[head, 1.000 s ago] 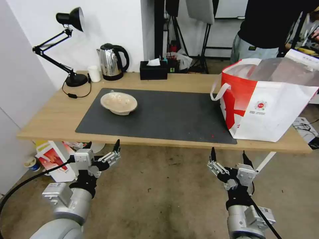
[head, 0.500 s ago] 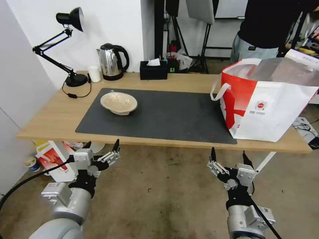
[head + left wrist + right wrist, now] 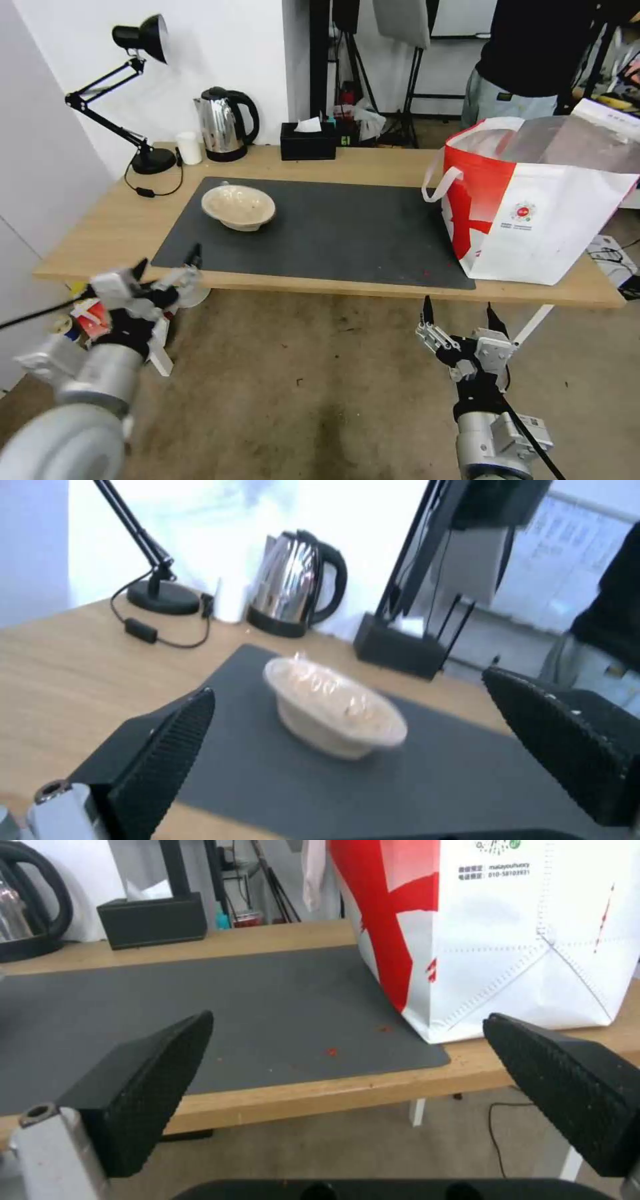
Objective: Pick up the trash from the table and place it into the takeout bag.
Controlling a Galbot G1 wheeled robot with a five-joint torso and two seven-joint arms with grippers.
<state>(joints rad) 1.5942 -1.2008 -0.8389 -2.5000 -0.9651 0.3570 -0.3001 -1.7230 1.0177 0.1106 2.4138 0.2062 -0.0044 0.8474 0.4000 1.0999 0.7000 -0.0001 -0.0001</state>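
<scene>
The shallow beige bowl (image 3: pixel 239 207) sits upright on the dark grey mat (image 3: pixel 333 233), in the mat's far-left quarter on the bench (image 3: pixel 107 233). It is oval in plan, so its long axis governs the grasp; its flared rim is the only feature to take hold of. A takeout bag, a kettle and a cup are also seen on the bench surface.

From the bowl, the left end effector (image 3: pixel 167 270) lies at about 8 o'clock in the head view, at the bench's near edge just off the mat's front-left corner. Its fingers are spread wide and hold nothing. In the left wrist view the bowl (image 3: pixel 333 715) falls between the two finger pads (image 3: pixel 167 750), ahead of them and clear of contact. Put the other way, the bowl bears roughly 2 o'clock from this end effector.

The right end effector (image 3: pixel 459 320) lies at about 4 o'clock from the bowl, below the bench edge and well apart, also wide open and empty.

The takeout bag (image 3: pixel 533 200) stands at 3 o'clock from the bowl, at the bench's right end, mouth open upward.

Judgement: the left arm is the nearer, and its approach line already faces the bowl.
</scene>
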